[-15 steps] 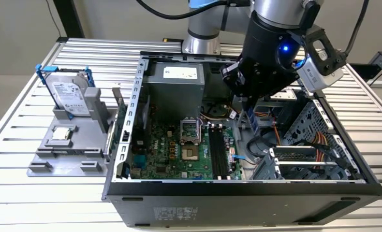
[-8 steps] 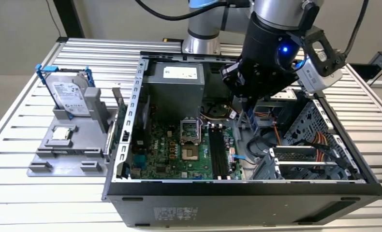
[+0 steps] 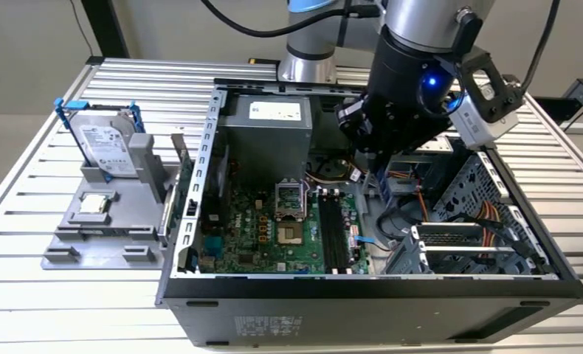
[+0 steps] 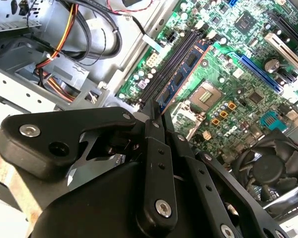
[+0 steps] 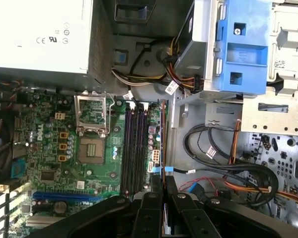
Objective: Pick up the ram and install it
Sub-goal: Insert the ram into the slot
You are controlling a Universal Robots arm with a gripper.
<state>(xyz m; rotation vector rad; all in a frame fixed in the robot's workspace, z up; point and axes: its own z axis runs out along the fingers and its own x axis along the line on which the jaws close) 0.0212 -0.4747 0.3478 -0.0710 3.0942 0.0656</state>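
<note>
The gripper (image 3: 370,164) reaches down into the open computer case (image 3: 370,291), its black fingers (image 4: 154,130) pinched narrow on one end of the ram (image 4: 186,67). The stick juts out from the fingertips over the motherboard (image 5: 44,144). In the second wrist view its blue face with a row of dark chips shows. In the first wrist view it shows edge-on as a thin line (image 5: 163,134) from the gripper (image 5: 163,181) toward the case's back wall.

The ram runs parallel with the black memory slots (image 5: 134,148). It is held above them and not seated: one wrist view puts it on the slots' processor-socket side, the other on their far side. The processor socket (image 5: 93,148) lies just beside the slots, its metal frame swung up. The grey power supply (image 3: 267,122) fills the case's rear corner.

The case stands on the slatted metal table (image 3: 35,295). Near the table's edge on the exterior view's left sits a grey holder (image 3: 105,243). An upright hard drive (image 3: 109,144) in a blue frame stands at its back, and a small square processor chip (image 3: 94,203) lies flat in front of the drive.
</note>
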